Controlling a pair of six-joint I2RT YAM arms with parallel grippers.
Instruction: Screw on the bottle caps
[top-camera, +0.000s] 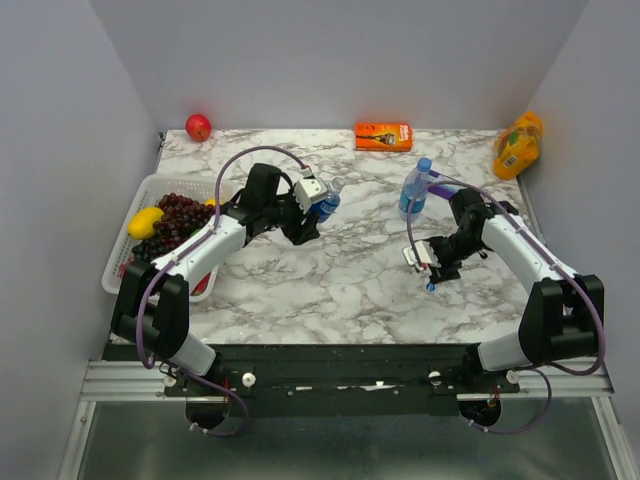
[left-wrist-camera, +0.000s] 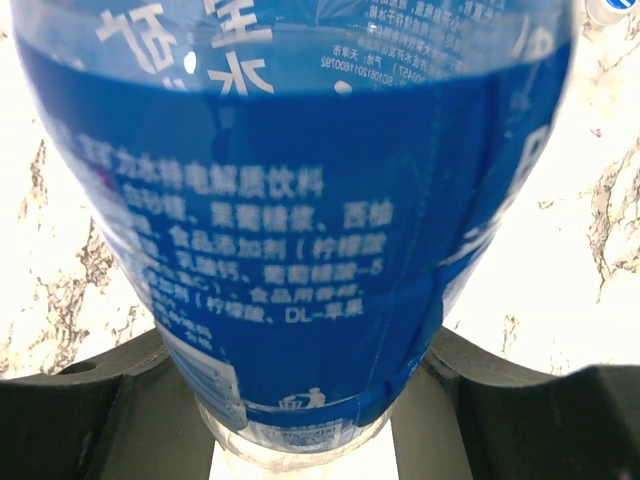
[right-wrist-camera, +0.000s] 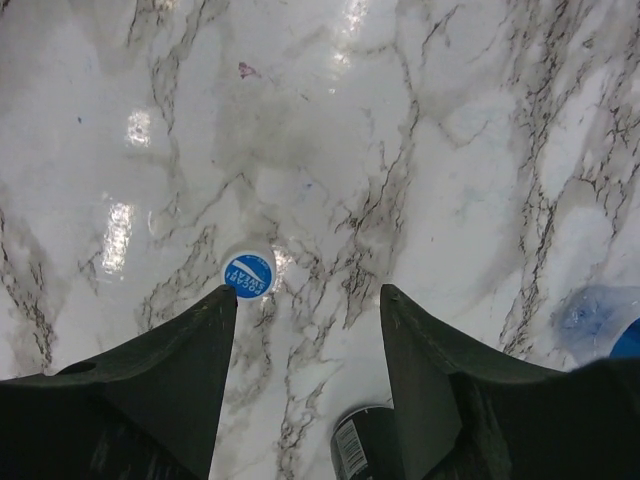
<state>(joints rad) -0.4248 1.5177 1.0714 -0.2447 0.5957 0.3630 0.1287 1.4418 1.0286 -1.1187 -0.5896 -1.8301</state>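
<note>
Bottle (left-wrist-camera: 300, 200) — glossy, blue-labelled — gripped by left end effector (left-wrist-camera: 305, 420), right end effector (right-wrist-camera: 308, 300) spread

Left wrist view: the bottle (left-wrist-camera: 300, 200) overfilled the frame, and its far end was cut off by the top edge. Right wrist view: a dark cylinder (right-wrist-camera: 356, 448) was cut off by the bottom edge and a blurred blue object (right-wrist-camera: 628, 342) by the right edge. Neither could be identified.
</note>
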